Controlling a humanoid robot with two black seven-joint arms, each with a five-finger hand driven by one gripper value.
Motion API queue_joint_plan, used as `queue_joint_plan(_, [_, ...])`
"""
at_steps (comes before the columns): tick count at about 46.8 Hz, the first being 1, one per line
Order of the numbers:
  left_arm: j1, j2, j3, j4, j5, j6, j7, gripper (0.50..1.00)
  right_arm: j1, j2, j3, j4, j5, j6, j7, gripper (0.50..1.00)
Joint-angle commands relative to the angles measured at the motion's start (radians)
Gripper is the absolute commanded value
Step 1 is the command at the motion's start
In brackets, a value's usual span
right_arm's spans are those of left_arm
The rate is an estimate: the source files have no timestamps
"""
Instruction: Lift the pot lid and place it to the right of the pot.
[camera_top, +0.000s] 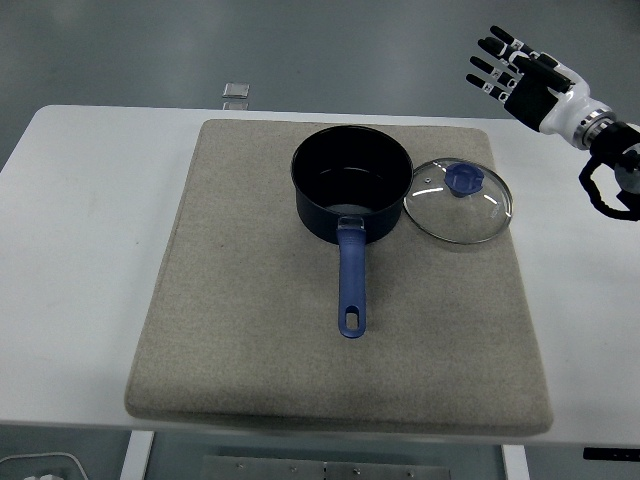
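I see the lid (458, 201) lying flat on the mat (250, 330), touching the pot (350, 185) on its right. The right hand (527, 85) is raised clear, fingers (492, 65) spread, empty.

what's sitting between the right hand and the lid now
Nothing visible. The right hand is raised beyond the table's far right corner with its fingers spread, holding nothing. The lid lies flat on the mat, right of the pot, with only bare mat and table between.
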Motion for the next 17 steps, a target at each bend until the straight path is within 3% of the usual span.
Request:
queue_joint_plan(1, [0.0,0.0,0.0,0.0,0.0,0.0,-0.001,1.0,-0.006,0.002,-0.003,0.001,-0.002,0.005,0.002,0.905])
queue_joint_plan(17, [0.0,0.0,0.0,0.0,0.0,0.0,-0.001,1.0,-0.014,0.002,-0.004,0.001,-0.038,0.019,0.003,0.907])
